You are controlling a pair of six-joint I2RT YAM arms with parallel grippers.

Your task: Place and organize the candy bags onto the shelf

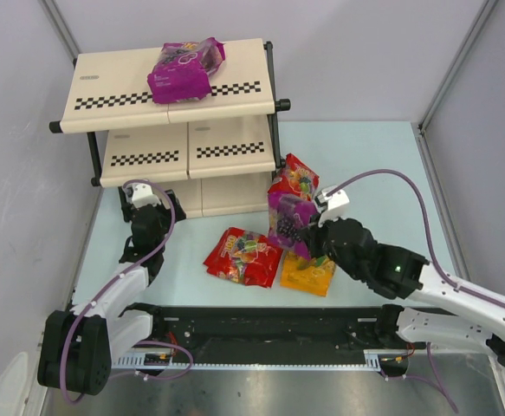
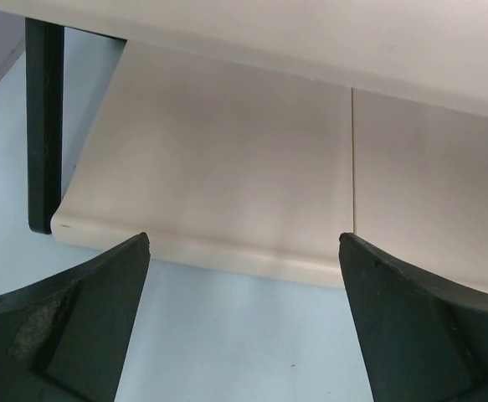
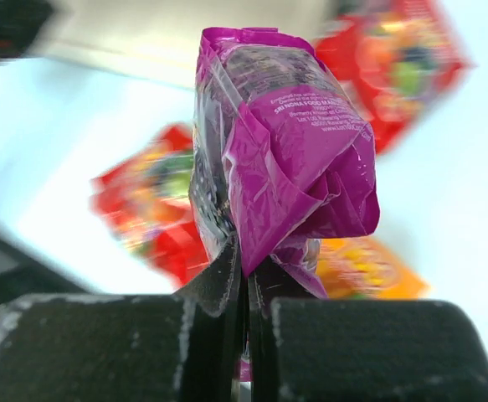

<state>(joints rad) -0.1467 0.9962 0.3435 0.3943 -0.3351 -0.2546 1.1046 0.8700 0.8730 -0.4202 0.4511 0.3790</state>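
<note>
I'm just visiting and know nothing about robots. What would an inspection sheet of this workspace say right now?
Surface: pale blue table.
Job's things: shelf at far left; top magenta bag on its upper tier; held magenta bag lifted; red bag by the shelf; flat red bag and orange bag on the table.
Clutter: nothing seen.
Grippers: left gripper open, empty, facing the lowest board; right gripper shut on the held magenta bag.
Cables: purple cables along both arms.
Surroundings: plain grey walls.
</note>
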